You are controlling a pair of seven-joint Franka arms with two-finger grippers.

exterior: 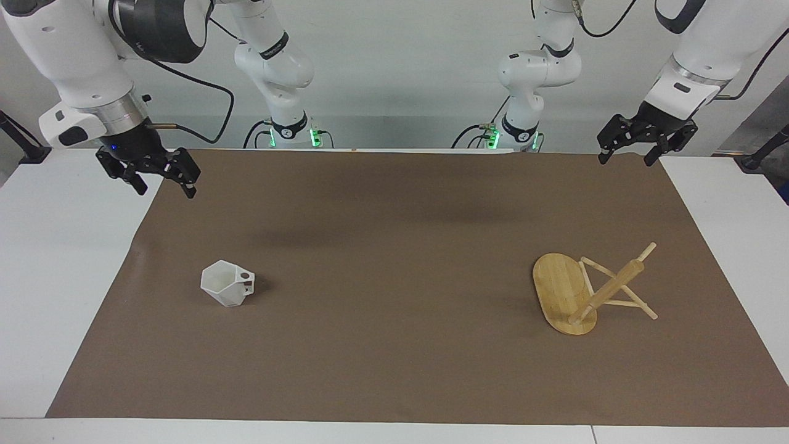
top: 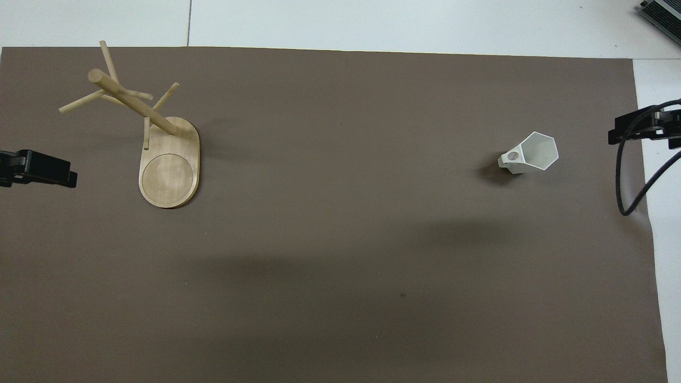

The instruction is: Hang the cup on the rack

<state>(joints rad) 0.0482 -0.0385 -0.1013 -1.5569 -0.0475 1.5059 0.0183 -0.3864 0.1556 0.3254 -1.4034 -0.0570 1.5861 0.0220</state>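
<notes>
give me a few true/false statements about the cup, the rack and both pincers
1. The cup hangs on a peg of the rack. False: it sits on the brown mat, far from the rack.
2. The rack is at the left arm's end of the table. True.
3. The right pincer holds the cup. False: it is empty, up over the mat's edge.
4. The left pincer holds nothing. True.
5. The cup's handle has a round hole. True.

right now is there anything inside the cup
Nothing shows inside the cup: through its open mouth only bare white inner walls appear. The very bottom is out of sight. It stands alone on the brown mat.
</notes>
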